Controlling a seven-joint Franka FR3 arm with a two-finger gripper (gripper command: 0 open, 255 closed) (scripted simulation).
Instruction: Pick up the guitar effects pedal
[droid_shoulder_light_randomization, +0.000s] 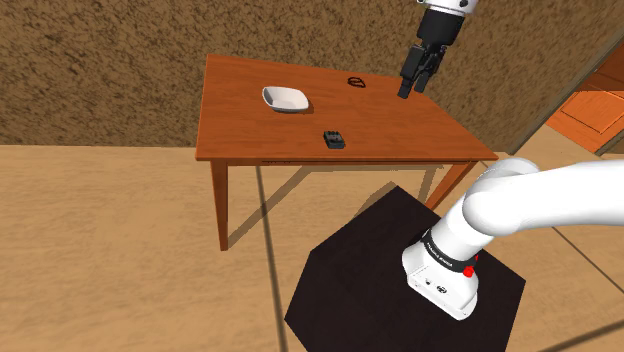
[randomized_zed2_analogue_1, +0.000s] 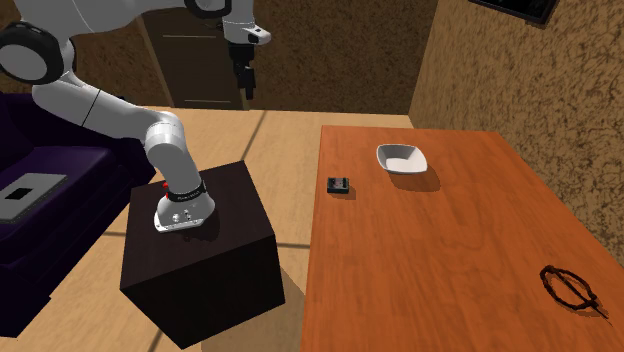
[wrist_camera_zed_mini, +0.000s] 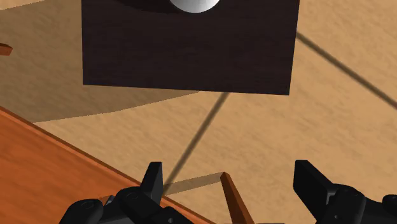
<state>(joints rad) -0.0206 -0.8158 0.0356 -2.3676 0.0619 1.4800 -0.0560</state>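
Observation:
The guitar effects pedal (droid_shoulder_light_randomization: 334, 139) (randomized_zed2_analogue_1: 339, 185) is a small black box lying flat near the table's edge that faces the stand. My gripper (droid_shoulder_light_randomization: 412, 88) (randomized_zed2_analogue_1: 245, 85) (wrist_camera_zed_mini: 232, 184) hangs high in the air, well away from the pedal, over the floor between the stand and the table. Its black fingers (wrist_camera_zed_mini: 153, 179) stand wide apart, open, with nothing between them. In the wrist view a corner of the wooden table (wrist_camera_zed_mini: 51, 178) lies under the gripper.
On the brown table (droid_shoulder_light_randomization: 420, 135) (randomized_zed2_analogue_1: 450, 260) stand a white bowl (droid_shoulder_light_randomization: 285, 98) (randomized_zed2_analogue_1: 402, 158) beyond the pedal and a black ring-shaped object (droid_shoulder_light_randomization: 356, 81) (randomized_zed2_analogue_1: 572, 288) farther off. The dark stand (randomized_zed2_analogue_1: 200, 250) (wrist_camera_zed_mini: 191, 51) sits beside the table. A purple sofa (randomized_zed2_analogue_1: 40, 190) lies past the stand.

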